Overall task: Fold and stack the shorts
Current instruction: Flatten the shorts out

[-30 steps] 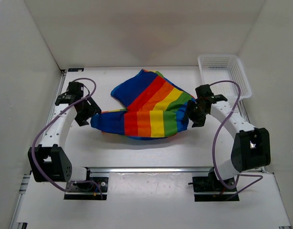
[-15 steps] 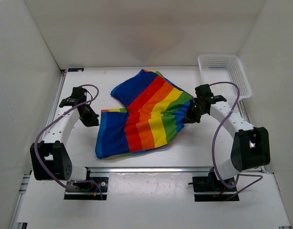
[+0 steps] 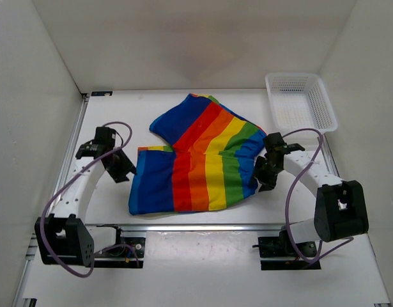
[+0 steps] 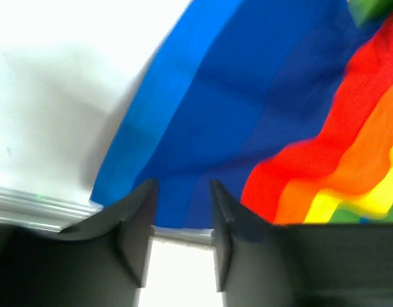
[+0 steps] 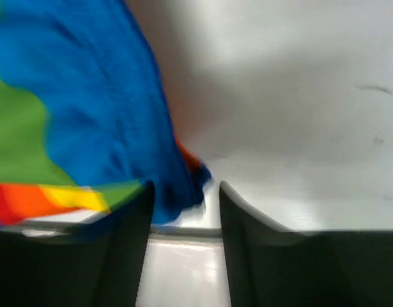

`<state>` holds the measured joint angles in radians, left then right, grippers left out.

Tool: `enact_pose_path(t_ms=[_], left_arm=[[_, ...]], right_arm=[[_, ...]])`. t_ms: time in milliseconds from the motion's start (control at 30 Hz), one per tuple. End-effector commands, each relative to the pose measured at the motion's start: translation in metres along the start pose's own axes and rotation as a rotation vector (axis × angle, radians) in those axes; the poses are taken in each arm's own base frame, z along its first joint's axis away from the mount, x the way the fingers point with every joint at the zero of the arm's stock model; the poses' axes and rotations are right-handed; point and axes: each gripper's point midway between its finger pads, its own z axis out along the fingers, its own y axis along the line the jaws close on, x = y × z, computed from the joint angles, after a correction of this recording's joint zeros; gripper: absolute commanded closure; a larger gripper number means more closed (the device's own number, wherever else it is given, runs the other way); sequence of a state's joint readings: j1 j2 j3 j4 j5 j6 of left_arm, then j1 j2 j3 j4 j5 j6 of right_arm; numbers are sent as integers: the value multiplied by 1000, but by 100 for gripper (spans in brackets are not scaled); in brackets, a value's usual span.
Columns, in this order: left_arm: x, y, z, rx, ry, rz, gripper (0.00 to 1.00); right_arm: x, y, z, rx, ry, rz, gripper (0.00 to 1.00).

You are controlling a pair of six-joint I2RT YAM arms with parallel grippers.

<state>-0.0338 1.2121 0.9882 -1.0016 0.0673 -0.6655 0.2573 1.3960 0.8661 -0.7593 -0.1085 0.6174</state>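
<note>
The rainbow-striped shorts (image 3: 196, 153) lie spread nearly flat on the white table, one leg reaching to the back, the other lying across the front. My left gripper (image 3: 124, 171) is open and empty just left of the shorts' blue left edge; the left wrist view shows blue cloth (image 4: 247, 96) beyond its open fingers (image 4: 137, 236). My right gripper (image 3: 262, 180) is open at the shorts' right blue edge. In the right wrist view the cloth's blue corner (image 5: 87, 96) hangs by the left finger (image 5: 129, 249), not pinched.
A white mesh basket (image 3: 301, 99) stands at the back right corner. White walls close in the left, back and right. A metal rail (image 3: 202, 227) runs along the table's near edge, just in front of the shorts.
Both grippers have let go of the shorts. The front leg has dropped and spread flat toward the near edge. Both grippers moved toward the near edge.
</note>
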Motion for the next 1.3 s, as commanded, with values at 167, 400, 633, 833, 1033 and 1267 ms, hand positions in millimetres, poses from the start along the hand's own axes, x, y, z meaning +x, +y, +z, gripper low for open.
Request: enact_pose_path(t_ms=[167,400,633,833,1033,1267], left_arm=[[94,19,-7,18,199,-45,40],[117,22,-6,-58,221,-62,48],[115,28,40,-194,202,-37,76],[111,29,79,-343,239,-1,87],[76,-7,95,-340,193,56,87],[33,-46,124,-393,147,129,87]], right_arm=[[15,-22,-8,74,2,51,26],[35,-25,-17,28,12,100,25],[37,-14,-24,-62,-22,107,59],[30,-4,-3,-96,10,107,58],[16,-7,30,-46,36,127,60],[-25,-4,56,60,10,144,85]])
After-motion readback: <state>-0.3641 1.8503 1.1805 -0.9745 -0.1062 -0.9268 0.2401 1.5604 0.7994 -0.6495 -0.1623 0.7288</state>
